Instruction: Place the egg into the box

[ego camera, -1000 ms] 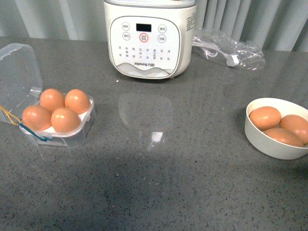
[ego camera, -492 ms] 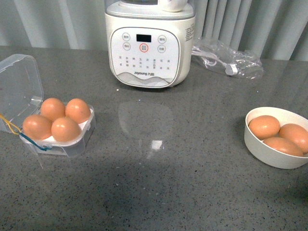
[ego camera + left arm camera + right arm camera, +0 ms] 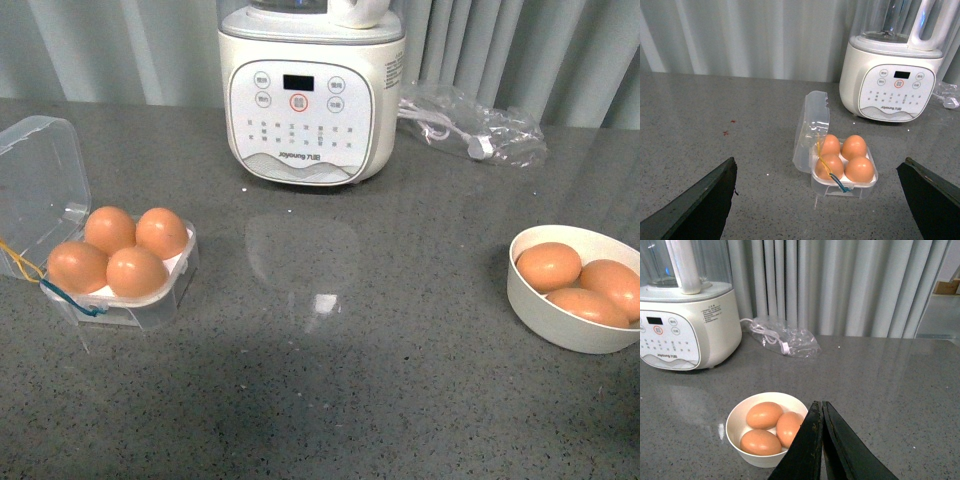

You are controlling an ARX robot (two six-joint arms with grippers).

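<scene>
Our left gripper [image 3: 819, 160] stands wide and empty, while our right gripper [image 3: 821, 405] is pinched together on nothing beside the bowl [image 3: 560, 328]. The egg [image 3: 137, 271] lies in the box [image 3: 165, 298], whose four hollows are all filled and whose lid [image 3: 40, 175] is open. Another egg brought over would find no hollow and could crack a neighbour or roll across the table [image 3: 400, 380].

We see four orange-brown eggs [image 3: 137, 271] in a clear box [image 3: 150, 305] with a white tray [image 3: 176, 246], a yellow string [image 3: 20, 260] and a blue string [image 3: 75, 303]. The bowl [image 3: 560, 325] is white, the worktop [image 3: 350, 400] speckled dark grey, the blender [image 3: 310, 100] cream-white.
</scene>
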